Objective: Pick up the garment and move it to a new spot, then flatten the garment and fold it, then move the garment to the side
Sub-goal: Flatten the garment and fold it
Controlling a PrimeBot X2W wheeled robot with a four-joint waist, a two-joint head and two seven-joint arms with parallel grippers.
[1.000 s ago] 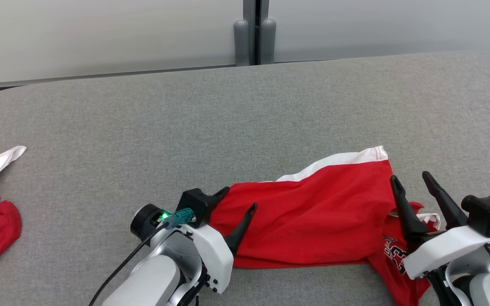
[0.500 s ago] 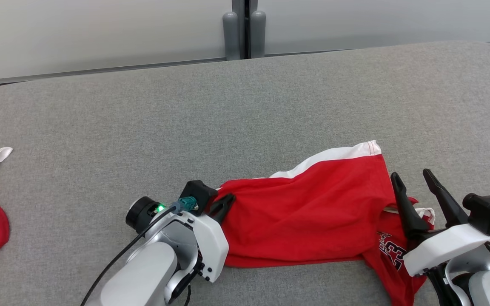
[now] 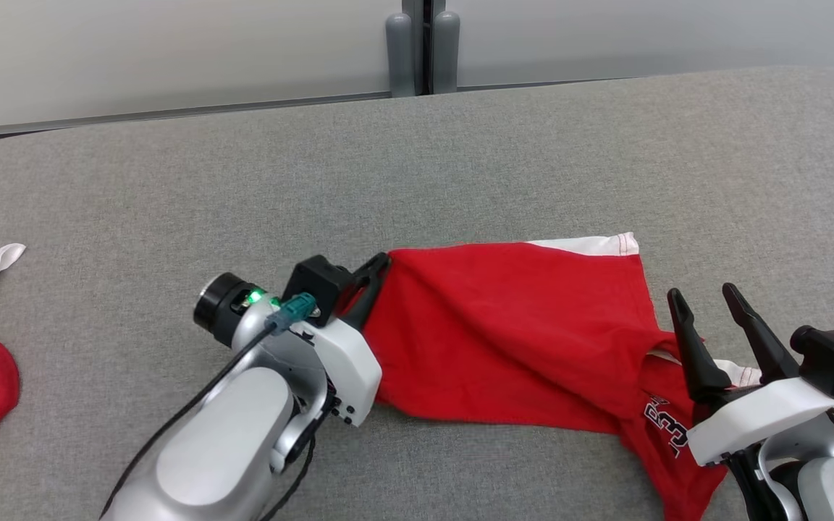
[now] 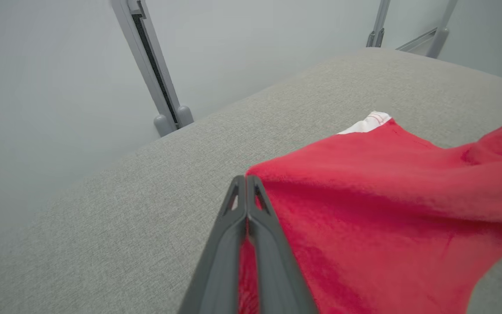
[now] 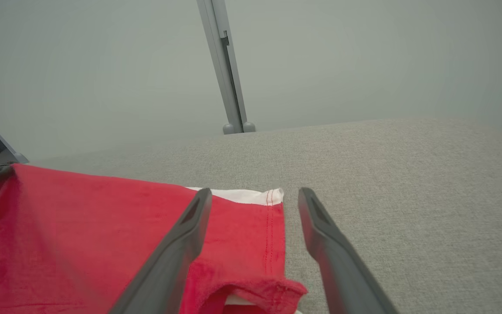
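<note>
Print: dark, white-edged characters on the red garment, lower right of the head view.
Reading: perhaps two digits, but turned sideways and creased, so they cannot be made out for certain.
Elsewhere: nothing readable.

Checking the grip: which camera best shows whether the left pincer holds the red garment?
Left wrist view: the left pincer is shut, with the red garment pinched between its fingers. The head view shows that pincer side-on at the garment's raised corner. The right wrist view shows its dark tips at the cloth's far corner.
</note>
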